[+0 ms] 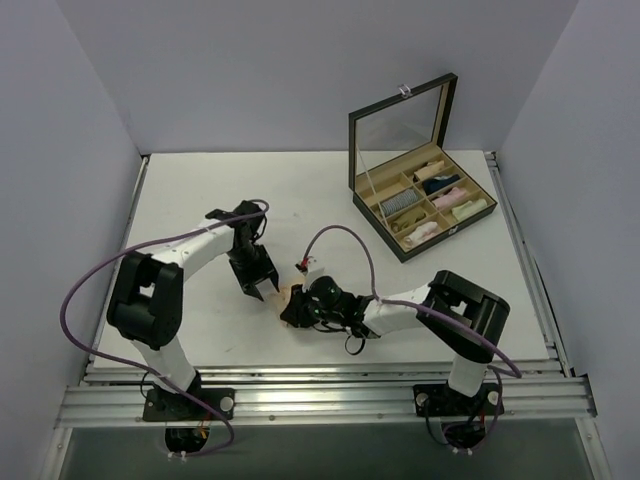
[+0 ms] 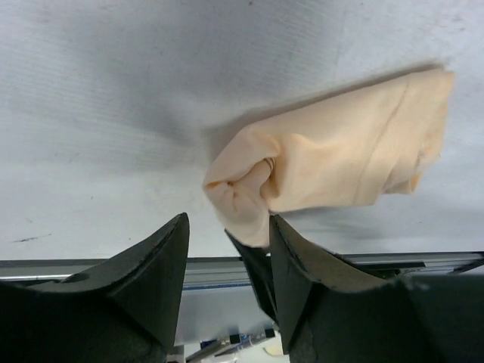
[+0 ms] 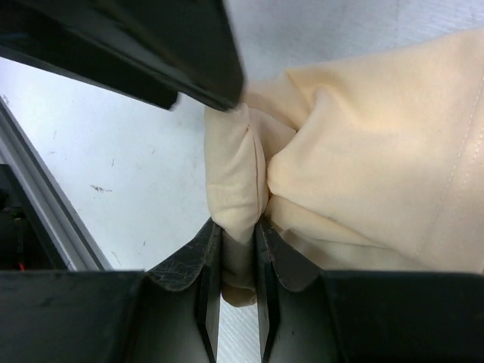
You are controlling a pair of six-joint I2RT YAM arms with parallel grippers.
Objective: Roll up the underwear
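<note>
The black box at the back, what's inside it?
The box holds small cloth rolls in compartments: pink, cream, grey, dark. Whatever lies beneath them is covered.

There was one pale peach-beige cloth underwear (image 1: pixel 287 296), two black two-finger grippers (left gripper (image 2: pixel 228 227), right gripper (image 3: pixel 237 231)), one black glass-lidded compartment box (image 1: pixel 448 238), and at least five small cloth rolls (image 1: pixel 422 232).

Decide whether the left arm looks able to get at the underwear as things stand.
Probably yes. The left tool stands open right beside the bunched end of the underwear, nothing between them. The right tool, shut on that end, crowds the spot; the free part further along looks easier.
</note>
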